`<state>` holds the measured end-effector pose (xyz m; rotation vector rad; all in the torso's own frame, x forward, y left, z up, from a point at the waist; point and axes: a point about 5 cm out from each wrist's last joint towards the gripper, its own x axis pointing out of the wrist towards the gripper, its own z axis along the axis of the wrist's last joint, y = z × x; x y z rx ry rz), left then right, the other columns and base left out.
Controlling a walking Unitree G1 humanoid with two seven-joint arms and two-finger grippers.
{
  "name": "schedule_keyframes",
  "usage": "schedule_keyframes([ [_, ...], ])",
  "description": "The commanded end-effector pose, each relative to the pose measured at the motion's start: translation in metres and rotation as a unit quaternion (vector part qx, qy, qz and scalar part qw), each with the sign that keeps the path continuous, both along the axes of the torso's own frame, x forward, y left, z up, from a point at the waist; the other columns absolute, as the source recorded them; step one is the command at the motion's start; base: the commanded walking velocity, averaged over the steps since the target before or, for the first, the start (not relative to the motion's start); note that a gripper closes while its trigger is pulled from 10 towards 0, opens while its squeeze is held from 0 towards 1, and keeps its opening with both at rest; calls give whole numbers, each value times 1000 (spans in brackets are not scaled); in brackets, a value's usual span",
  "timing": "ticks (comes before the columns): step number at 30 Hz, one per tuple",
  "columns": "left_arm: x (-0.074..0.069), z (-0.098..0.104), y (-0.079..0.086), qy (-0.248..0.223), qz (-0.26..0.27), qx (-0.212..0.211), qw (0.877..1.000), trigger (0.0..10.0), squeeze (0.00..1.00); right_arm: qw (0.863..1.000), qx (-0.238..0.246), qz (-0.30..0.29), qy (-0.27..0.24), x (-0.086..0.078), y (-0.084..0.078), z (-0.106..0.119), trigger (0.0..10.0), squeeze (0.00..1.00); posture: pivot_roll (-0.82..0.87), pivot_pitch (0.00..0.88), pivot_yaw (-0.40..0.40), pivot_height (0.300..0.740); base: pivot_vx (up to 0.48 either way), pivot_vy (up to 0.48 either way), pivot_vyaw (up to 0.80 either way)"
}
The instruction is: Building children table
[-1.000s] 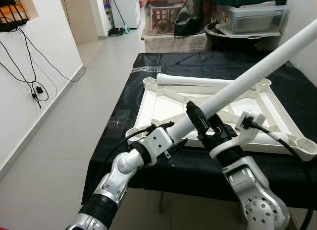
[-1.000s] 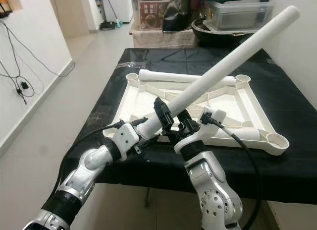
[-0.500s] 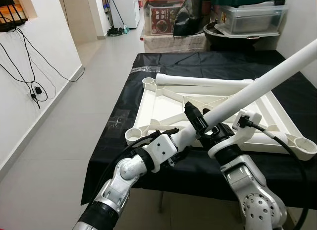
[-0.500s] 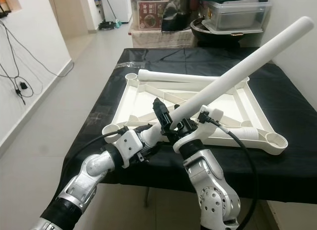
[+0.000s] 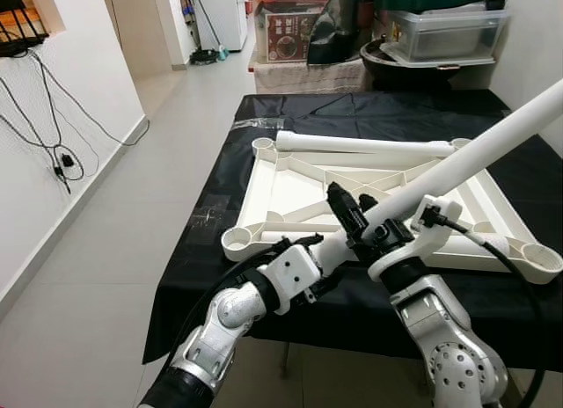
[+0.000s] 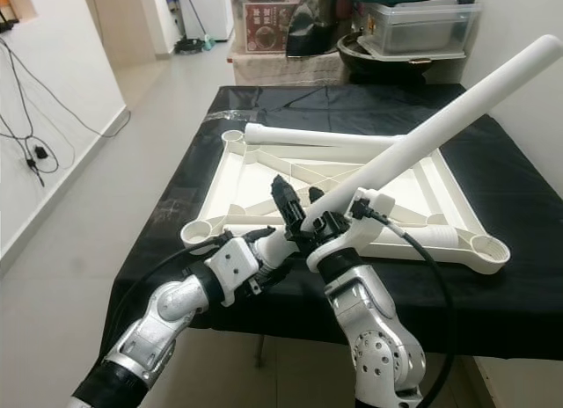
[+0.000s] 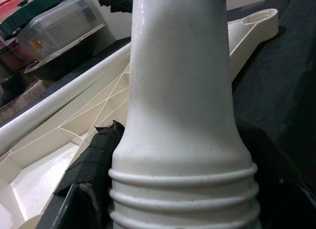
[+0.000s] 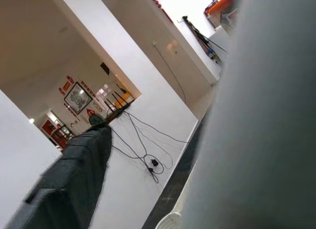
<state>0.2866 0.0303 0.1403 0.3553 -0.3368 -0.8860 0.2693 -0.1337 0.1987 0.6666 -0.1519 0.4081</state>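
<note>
With the left [image 5: 339,243] gripper pinching the white leg [image 5: 457,162] and the right one open around it, we judge its threaded end must next meet the corner socket [image 5: 239,242] just beside them on the upturned tabletop [image 5: 290,184].

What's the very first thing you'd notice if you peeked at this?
A long white table leg sticks up slantwise, held near its threaded end by the left gripper only. Under it, the upside-down white tabletop lies on a black-covered table, another leg resting along its far edge.
</note>
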Motion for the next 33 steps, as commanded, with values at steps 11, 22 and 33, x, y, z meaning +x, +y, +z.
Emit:
schedule_keyframes([
  [11, -7, -7, 3, 9, -11, 23, 1000, 10000, 0, 1000, 4, 10, -9, 0, 6, 3, 0, 0, 75, 0, 11, 740, 0, 0, 0],
  [22, 0, -17, 12, 58, 22, 20, 998, 10000, 1000, 1000, 2, -1, -16, 3, -1, 6, 0, 0, 75, 0, 8, 740, 0, 0, 0],
  [33, -3, -32, 15, 85, 29, 40, 995, 10000, 1000, 999, -2, -17, -31, 3, -5, 12, 0, 0, 68, 0, 17, 740, 0, 0, 0],
])
